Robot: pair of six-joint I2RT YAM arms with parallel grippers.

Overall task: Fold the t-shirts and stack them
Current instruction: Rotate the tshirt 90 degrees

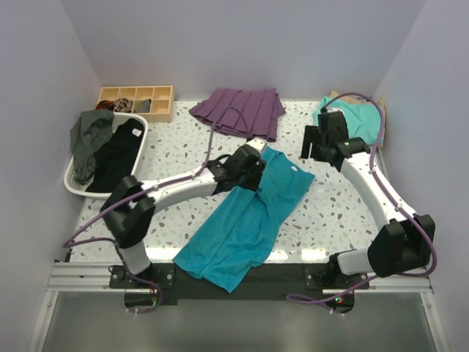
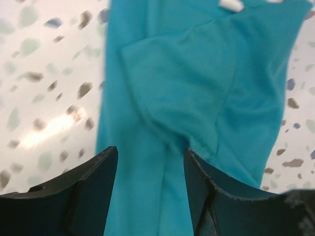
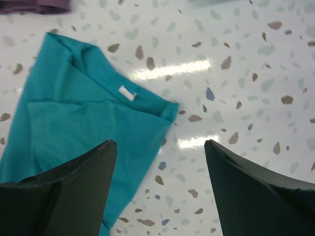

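**A:** Where is the teal shirt point(image 1: 245, 220) right now?

**B:** It is in the middle of the counter point(image 1: 330, 213), lying at a slant. The collar end points to the far side and the hem reaches the near edge. One side looks doubled over onto the body, so it is a long, narrow strip and not yet a neat packet.

**A:** And the left hand point(image 2: 149, 150)?

**B:** It hangs over the upper part of the shirt, above the turned-in sleeve. Its fingers are spread and nothing is pinched between them, and the cloth lies slack underneath. I'd say it sits there because that layer is the one to smooth or take up.

**A:** What about the right hand point(image 3: 158, 142)?

**B:** It is spread wide too, and empty. It hovers over bare counter just beside the collar corner, where the white label point(image 3: 127, 93) shows. From there it could take that corner, so both hands might carry the top edge down together.

**A:** Is there a stack anywhere?

**B:** A mint-green shirt point(image 1: 359, 117) lies in the far right corner, well apart. That is probably the pile to build on. The purple skirt point(image 1: 240, 111) and the basket point(image 1: 73, 183) of dark clothes seem to play no part.
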